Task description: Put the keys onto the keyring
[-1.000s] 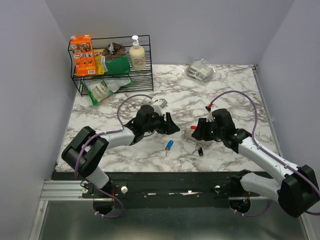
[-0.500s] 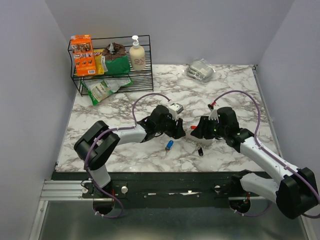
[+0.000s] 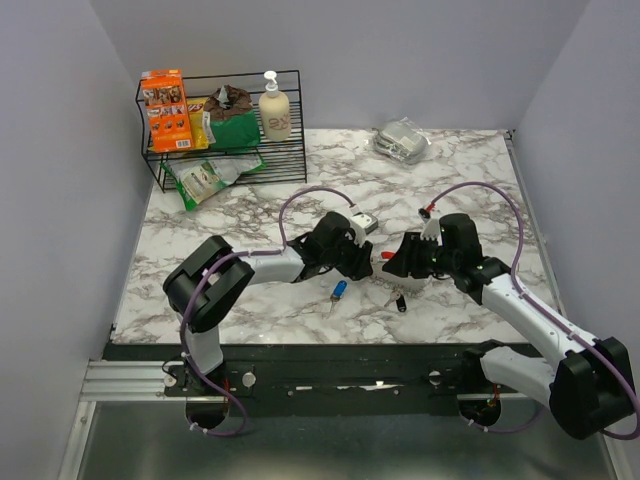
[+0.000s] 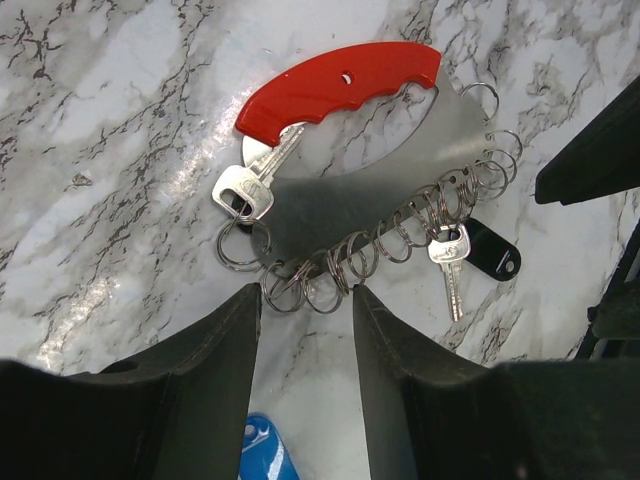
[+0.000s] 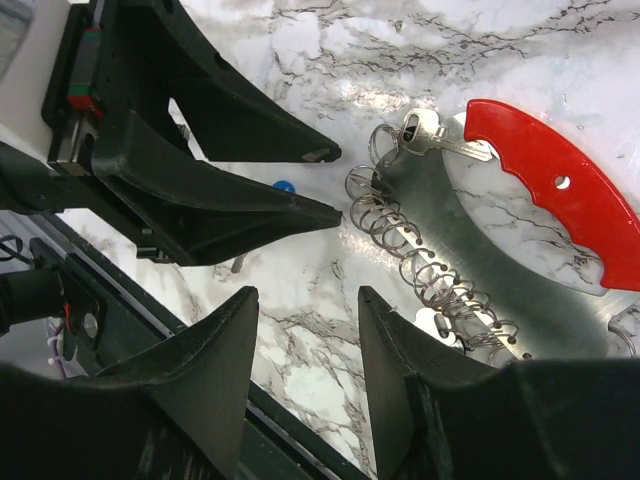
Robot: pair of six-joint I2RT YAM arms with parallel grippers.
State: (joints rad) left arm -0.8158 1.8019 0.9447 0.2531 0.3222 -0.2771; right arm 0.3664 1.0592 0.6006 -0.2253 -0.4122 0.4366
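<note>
Just beyond the left hand (image 4: 304, 300), jaws apart, lies the keyring (image 4: 340, 88)

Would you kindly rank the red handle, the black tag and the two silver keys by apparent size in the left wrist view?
1. the red handle
2. the key at the handle, then the key beside the tag: this looks smaller
3. the black tag, partly behind that key, so unsure

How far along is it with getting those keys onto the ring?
Two silver keys already look hung on the keyring. The left hand, open, is at its end rings; the right hand hovers open nearby. The blue-headed key lies loose on the marble, not yet threaded.
</note>
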